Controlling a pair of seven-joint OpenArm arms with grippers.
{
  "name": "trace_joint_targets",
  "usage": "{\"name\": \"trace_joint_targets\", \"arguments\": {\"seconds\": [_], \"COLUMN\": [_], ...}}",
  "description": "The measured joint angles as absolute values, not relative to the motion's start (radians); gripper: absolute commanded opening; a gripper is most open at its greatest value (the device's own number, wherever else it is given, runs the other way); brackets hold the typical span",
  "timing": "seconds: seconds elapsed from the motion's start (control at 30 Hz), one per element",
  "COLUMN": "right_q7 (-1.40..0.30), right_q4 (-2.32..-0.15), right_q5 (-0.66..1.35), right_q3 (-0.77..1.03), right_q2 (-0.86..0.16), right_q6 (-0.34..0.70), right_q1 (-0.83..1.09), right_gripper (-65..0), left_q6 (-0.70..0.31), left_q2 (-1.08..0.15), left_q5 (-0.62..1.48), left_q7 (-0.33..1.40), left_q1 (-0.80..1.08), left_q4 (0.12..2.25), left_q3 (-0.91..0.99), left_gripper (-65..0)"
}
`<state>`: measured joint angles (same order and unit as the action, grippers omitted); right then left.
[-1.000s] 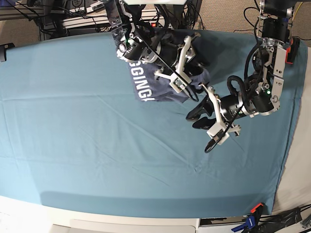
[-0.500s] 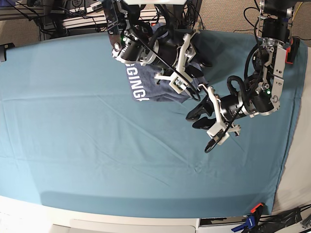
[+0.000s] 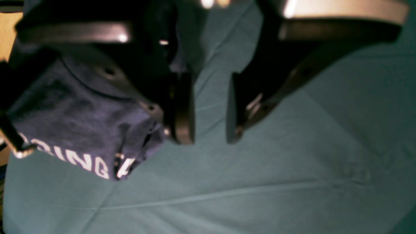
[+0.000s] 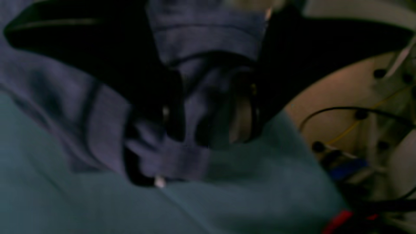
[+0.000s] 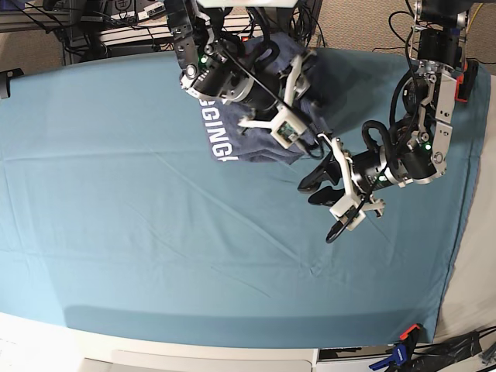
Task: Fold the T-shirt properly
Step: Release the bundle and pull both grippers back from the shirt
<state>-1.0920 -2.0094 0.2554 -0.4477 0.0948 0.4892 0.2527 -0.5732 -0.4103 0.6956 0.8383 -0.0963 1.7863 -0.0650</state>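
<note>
While part open over T-shirt [image 5: 232, 136], right arm's fingers [image 4: 177, 123]; left arm [image 5: 403, 163] raised, empty.

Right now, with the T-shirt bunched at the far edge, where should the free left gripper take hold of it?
Probably the loose lower corner of the T-shirt by the white lettering, approached from the bare table cloth side. That corner droops free, while the right gripper is part open over the folds.

Right arm [image 5: 232, 77] covers much of the T-shirt [image 5: 256, 139], leaving its white lettering [image 5: 218, 133] partly readable; both wrist views are blurred, the fabric beside the right claw [image 4: 208, 130] indistinct.
</note>
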Motion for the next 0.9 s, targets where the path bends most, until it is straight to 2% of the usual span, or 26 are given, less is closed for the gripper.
{"name": "trace_joint_targets", "arguments": {"seconds": [0.1, 0.3, 0.47, 0.6, 0.7, 0.8, 0.9], "right_q7": [-1.088, -1.044, -1.032, -1.028, -1.016, -1.007, -0.982], "right_q4": [-2.009, -2.009, -2.009, -2.009, -2.009, -2.009, -2.009], "right_q5": [0.196, -0.077, -0.131, -0.264, -0.278, -0.299, -0.367], "right_q3": [-0.448, -0.448, -0.448, -0.448, -0.448, -0.448, -0.448], "right_q2": [0.095, 0.094, 0.066, 0.061, 0.062, 0.061, 0.061], "right_q6": [0.467, 0.316, 0.257, 0.157, 0.161, 0.164, 0.126], "right_q1": [0.253, 0.253, 0.248, 0.235, 0.235, 0.192, 0.113], "right_gripper": [-41.4, -41.5, -41.5, -41.5, -41.5, -41.5, -41.5], "left_q6": [-0.573, -0.573, -0.573, -0.573, -0.569, -0.505, -0.513], "left_q2": [-0.41, -0.41, -0.41, -0.41, -0.41, -0.414, -0.46], "left_q5": [0.696, 0.696, 0.696, 0.696, 0.697, 0.696, 0.709], "left_q7": [0.838, 0.838, 0.838, 0.838, 0.855, 0.925, 0.97], "left_q1": [-0.096, -0.095, -0.095, -0.094, -0.089, -0.084, -0.073], "left_q4": [1.787, 1.787, 1.787, 1.787, 1.787, 1.787, 1.787], "left_q3": [-0.065, -0.065, -0.065, -0.065, -0.065, -0.065, -0.067], "left_gripper": [-46.3, -46.3, -46.3, -46.3, -46.3, -46.3, -46.3]}}
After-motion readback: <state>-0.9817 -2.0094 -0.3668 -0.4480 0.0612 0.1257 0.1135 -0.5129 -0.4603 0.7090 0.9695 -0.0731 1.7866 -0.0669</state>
